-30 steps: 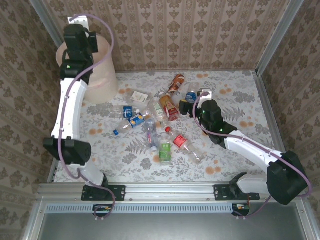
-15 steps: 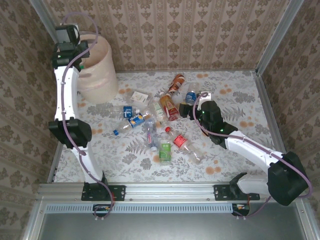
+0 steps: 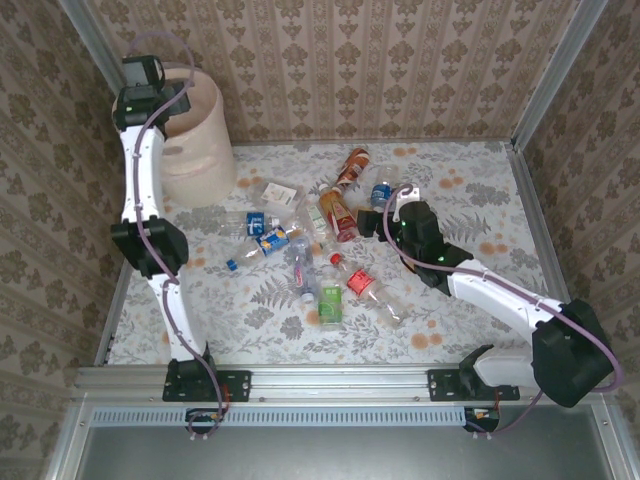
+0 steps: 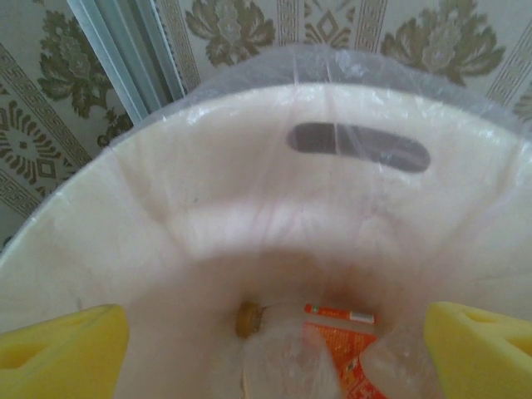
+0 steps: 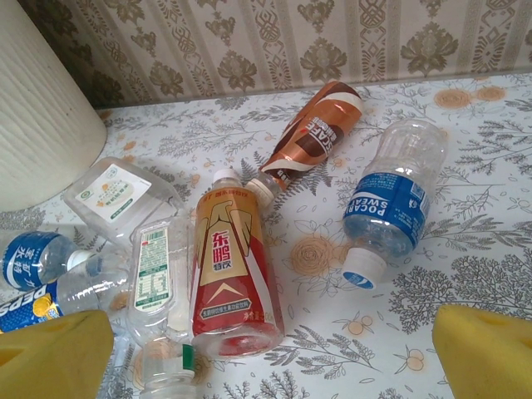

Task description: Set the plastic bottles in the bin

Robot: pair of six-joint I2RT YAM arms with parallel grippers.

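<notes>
Spread and empty, the left claw hangs over the pale beige bin, an orange-labelled bottle inside; the right claw, also spread, faces clear bottles beside it.

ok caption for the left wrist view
Left gripper open above the bin, an orange-labelled bottle lying at its bottom

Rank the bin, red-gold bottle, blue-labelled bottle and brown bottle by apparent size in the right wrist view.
1. bin, though cropped.
2. red-gold bottle, nearest the camera.
3. blue-labelled bottle and brown bottle, too alike to rank.
</notes>
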